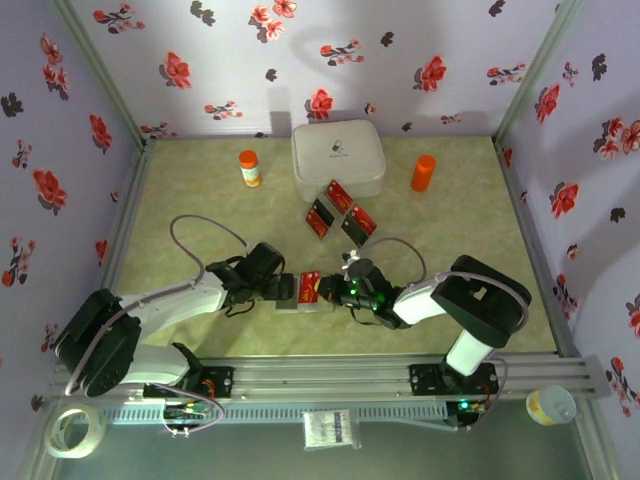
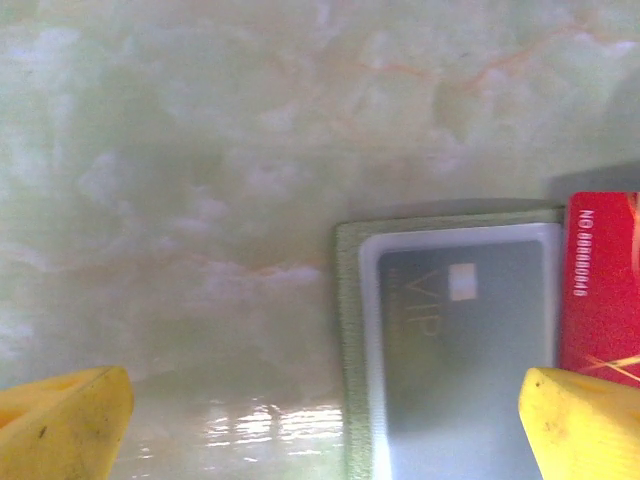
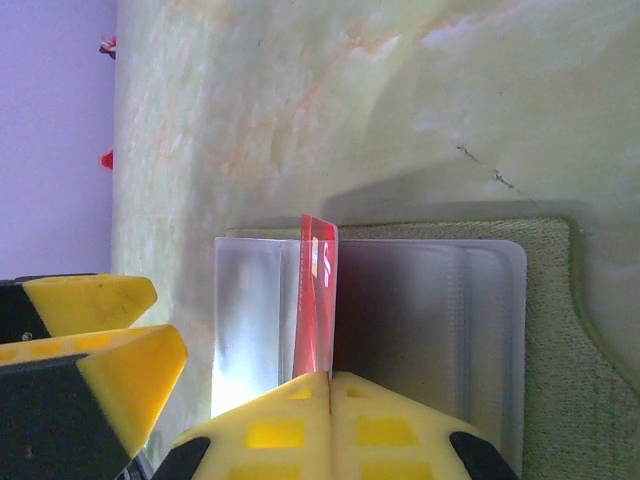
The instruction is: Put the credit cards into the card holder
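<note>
Our right gripper (image 3: 330,392) has its jaws pinched shut on a red card (image 3: 320,290). The card stands on edge over the open card holder (image 3: 545,330), low in the middle of the right wrist view. Our left gripper (image 2: 320,428) has its jaws wide. One yellow fingertip (image 2: 65,425) is over bare table (image 2: 200,150) at the lower left of its view, and the other is at the lower right over the holder's corner. We cannot tell whether it presses the holder down.

The main risk, as we judge it, is the card's far edge. It seems to rest on the clear sleeve (image 3: 250,320) rather than in a slot mouth. A push from here could bow the card, twist it in the pinch, or skid the holder across the smooth table if nothing pins it. A grey card (image 2: 460,340) sits in one pocket, and feeding the red one into the same pocket could jam it. The left gripper's finger also shows at the lower left of the right wrist view, close to the right gripper's, so a sideways correction could knock the two together.

In the top view the holder lies low in the middle, between the two grippers and near the arm bases, so there is little room toward the bottom. The table is open toward the upper left. The loose cards (image 1: 340,212) lie above centre beside the white case (image 1: 338,155), well apart from the holder.
</note>
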